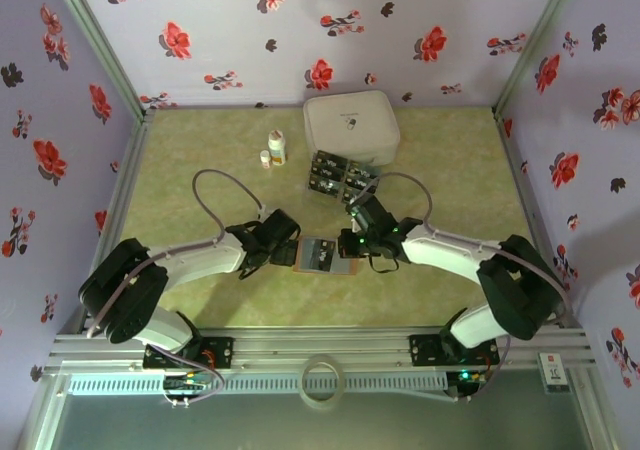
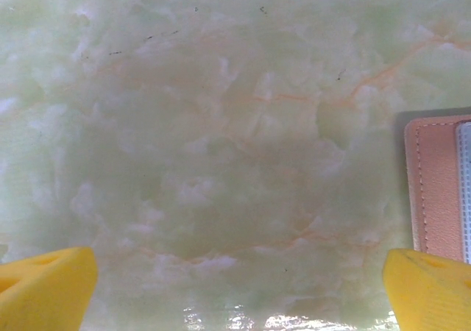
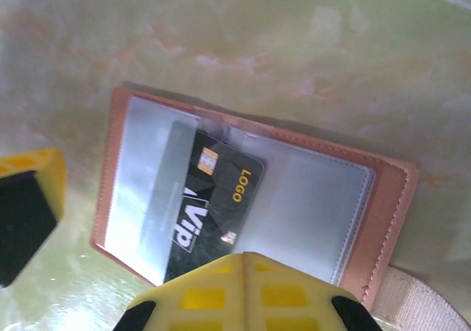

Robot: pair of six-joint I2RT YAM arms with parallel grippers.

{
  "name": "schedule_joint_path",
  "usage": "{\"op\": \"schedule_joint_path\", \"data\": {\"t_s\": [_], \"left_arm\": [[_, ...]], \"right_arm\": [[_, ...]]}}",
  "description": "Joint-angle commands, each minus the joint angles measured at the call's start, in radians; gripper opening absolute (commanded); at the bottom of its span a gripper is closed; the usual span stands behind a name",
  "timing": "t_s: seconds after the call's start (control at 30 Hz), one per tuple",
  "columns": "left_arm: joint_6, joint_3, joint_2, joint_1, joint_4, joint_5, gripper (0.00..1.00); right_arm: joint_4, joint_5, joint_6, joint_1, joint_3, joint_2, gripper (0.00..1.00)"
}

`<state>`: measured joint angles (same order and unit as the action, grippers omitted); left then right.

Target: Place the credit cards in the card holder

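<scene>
One card (image 3: 213,198) sits partly tucked in open card holder (image 3: 383,198), middle of tabletop's (image 1: 450,170) near edge. My right gripper (image 3: 243,261), jaws together, pinches its end; left gripper (image 2: 239,272) wide apart. Risk: crooked push jams card, skids card holder.

Open and flat at the front middle of the desk (image 1: 190,170): reddish-brown card holder (image 1: 327,256) with clear pockets, one black card (image 3: 215,198) tilted partly inside. Farther back, remaining credit cards (image 1: 338,177) clustered together.
</scene>
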<state>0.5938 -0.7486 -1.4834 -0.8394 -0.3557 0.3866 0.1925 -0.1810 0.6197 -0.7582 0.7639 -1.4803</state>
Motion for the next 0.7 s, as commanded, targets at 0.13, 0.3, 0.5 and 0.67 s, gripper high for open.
{"op": "schedule_joint_path", "data": {"t_s": [0.13,0.3,0.5,0.67], "left_arm": [[-0.045,-0.033,-0.056,0.009,-0.031,0.031,1.0],[-0.053,-0.039,-0.071,0.008,-0.034,0.032,1.0],[-0.054,-0.042,-0.081,0.008,-0.029,0.032,1.0],[-0.055,-0.038,-0.081,0.008,-0.024,0.031,1.0]], "right_arm": [[0.079,0.081,-0.031,-0.023,0.062,-0.072,0.0],[0.078,0.084,-0.029,-0.027,0.073,-0.089,0.0],[0.068,0.078,-0.026,-0.029,0.084,-0.114,0.0],[0.059,0.069,-0.025,-0.035,0.102,-0.143,0.0]]}}
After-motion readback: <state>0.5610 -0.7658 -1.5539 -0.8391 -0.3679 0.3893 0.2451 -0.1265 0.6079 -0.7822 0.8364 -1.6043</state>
